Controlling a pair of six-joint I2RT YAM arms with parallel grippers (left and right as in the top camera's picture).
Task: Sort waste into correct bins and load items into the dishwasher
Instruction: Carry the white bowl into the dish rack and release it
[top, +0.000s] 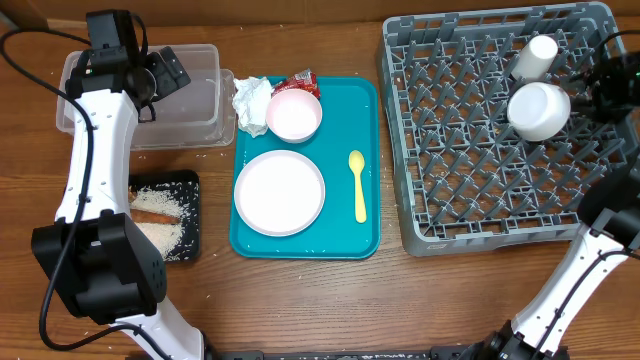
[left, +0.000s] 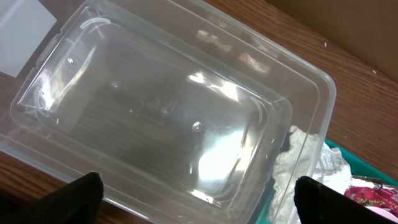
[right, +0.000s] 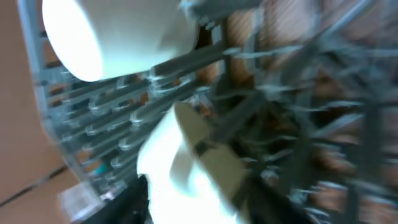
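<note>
My left gripper (left: 199, 202) is open and empty, hovering over the clear plastic tub (top: 190, 95), which also shows in the left wrist view (left: 168, 118). On the teal tray lie the crumpled napkin (top: 252, 100), the red wrapper (top: 300, 84), a pink bowl (top: 294, 115), the white plate (top: 280, 192) and the yellow spoon (top: 358, 185). My right gripper (top: 585, 98) is over the grey dish rack (top: 480, 215), half open beside a white bowl (top: 540, 110), seen blurred in the right wrist view (right: 180, 168). The white cup (top: 536, 55) lies in the rack behind it.
The black tray (top: 185, 245) at the front left holds rice and brown sticks (top: 155, 212). Loose rice grains lie on the wood by the tub. The teal tray (top: 300, 245) sits between the bins and the rack. Napkin (left: 298, 155) and wrapper (left: 373, 196) lie just past the tub's corner.
</note>
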